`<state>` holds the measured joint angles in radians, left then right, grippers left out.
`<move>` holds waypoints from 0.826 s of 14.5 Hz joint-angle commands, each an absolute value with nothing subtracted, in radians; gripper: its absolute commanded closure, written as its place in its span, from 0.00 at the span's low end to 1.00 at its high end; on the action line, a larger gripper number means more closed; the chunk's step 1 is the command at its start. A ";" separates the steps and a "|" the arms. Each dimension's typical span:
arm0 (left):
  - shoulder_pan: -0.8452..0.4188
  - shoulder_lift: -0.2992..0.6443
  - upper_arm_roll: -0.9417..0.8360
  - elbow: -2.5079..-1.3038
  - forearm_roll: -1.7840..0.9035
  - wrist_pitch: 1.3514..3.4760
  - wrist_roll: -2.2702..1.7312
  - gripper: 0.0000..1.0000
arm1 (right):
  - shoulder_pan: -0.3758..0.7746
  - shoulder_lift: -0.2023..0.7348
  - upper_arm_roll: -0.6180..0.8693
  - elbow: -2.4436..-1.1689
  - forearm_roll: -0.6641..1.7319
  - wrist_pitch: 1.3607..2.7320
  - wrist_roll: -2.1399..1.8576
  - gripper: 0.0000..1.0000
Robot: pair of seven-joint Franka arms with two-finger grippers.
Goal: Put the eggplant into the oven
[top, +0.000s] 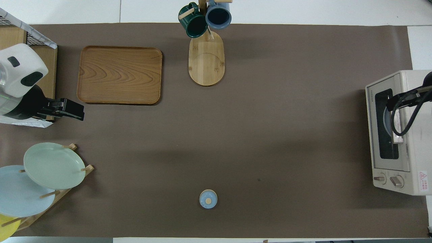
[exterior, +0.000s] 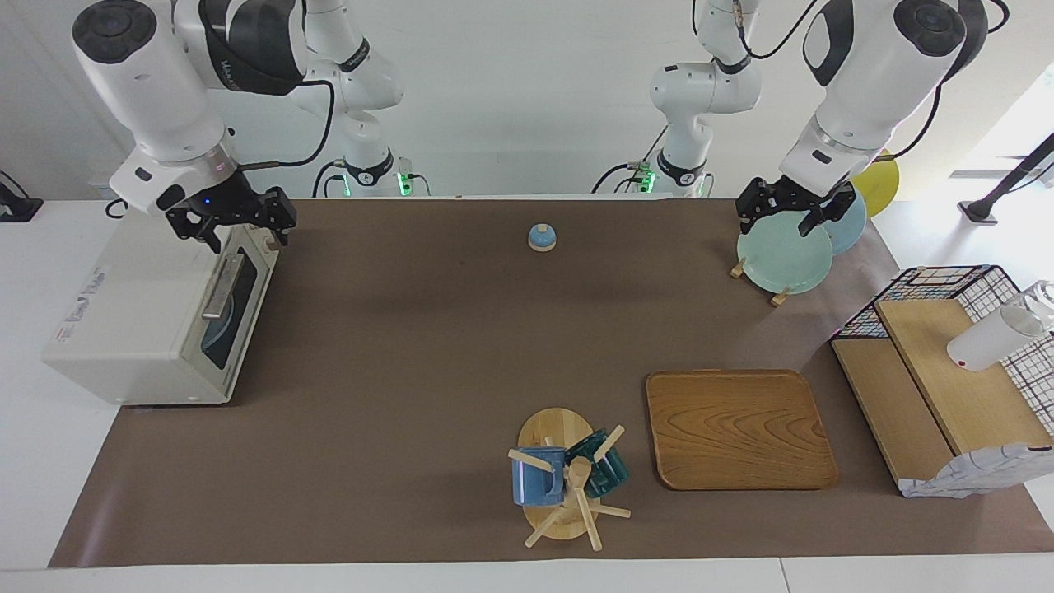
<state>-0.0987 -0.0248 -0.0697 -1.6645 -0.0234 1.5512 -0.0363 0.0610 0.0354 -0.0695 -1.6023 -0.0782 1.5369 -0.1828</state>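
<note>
The eggplant is not in view anywhere on the table. The cream-white oven point(exterior: 132, 329) stands at the right arm's end of the table, its dark glass door shut and the bar handle point(exterior: 222, 284) across it. It also shows in the overhead view point(top: 415, 168). A pale round shape shows through the glass. My right gripper point(exterior: 243, 235) hangs open and empty over the oven. My left gripper point(exterior: 778, 224) is open and empty over the table between the plate rack and the wooden tray; it also shows in the overhead view point(top: 79, 113).
A wooden tray point(exterior: 737, 428) and a mug tree point(exterior: 564, 478) with two mugs stand far from the robots. A small blue bell point(exterior: 542, 238) sits near the robots. The plate rack holds a green plate point(exterior: 782, 259). A wire-and-wood shelf point(exterior: 947, 387) stands at the left arm's end.
</note>
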 commanded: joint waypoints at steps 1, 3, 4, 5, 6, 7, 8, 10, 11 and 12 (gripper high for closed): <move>-0.098 -0.028 -0.067 -1.654 -0.008 1.539 -0.025 0.00 | 0.051 0.023 -0.081 -1.615 -0.052 1.526 -0.179 0.00; -0.098 -0.028 -0.067 -1.654 -0.008 1.539 -0.025 0.00 | 0.052 -0.004 -0.083 -1.641 -0.052 1.528 -0.176 0.00; -0.098 -0.029 -0.067 -1.654 -0.008 1.539 -0.025 0.00 | 0.054 -0.023 -0.084 -1.669 -0.052 1.532 -0.175 0.00; -0.098 -0.028 -0.067 -1.654 -0.008 1.539 -0.025 0.00 | 0.052 -0.025 -0.087 -1.674 -0.052 1.540 -0.175 0.00; -0.098 -0.029 -0.067 -1.654 -0.008 1.539 -0.025 0.00 | 0.052 -0.020 -0.089 -1.666 -0.052 1.542 -0.175 0.00; -0.098 -0.028 -0.067 -1.654 -0.006 1.539 -0.025 0.00 | 0.054 -0.018 -0.090 -1.666 -0.051 1.543 -0.175 0.00; -0.098 -0.029 -0.067 -1.654 -0.006 1.539 -0.025 0.00 | 0.058 -0.012 -0.092 -1.660 -0.051 1.539 -0.167 0.00; -0.098 -0.028 -0.067 -1.654 -0.008 1.539 -0.025 0.00 | 0.060 -0.006 -0.104 -1.649 -0.040 1.525 -0.141 0.00; -0.098 -0.028 -0.067 -1.654 -0.006 1.539 -0.025 0.00 | 0.060 -0.006 -0.112 -1.651 -0.032 1.523 -0.137 0.00; -0.098 -0.029 -0.067 -1.654 -0.006 1.539 -0.025 0.00 | 0.061 -0.006 -0.117 -1.651 -0.031 1.523 -0.138 0.00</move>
<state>-0.0987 -0.0248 -0.0697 -1.6645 -0.0234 1.5512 -0.0363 0.0590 0.0071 -0.0976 -1.6343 -0.0642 1.5314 -0.1532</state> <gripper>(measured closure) 0.000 0.000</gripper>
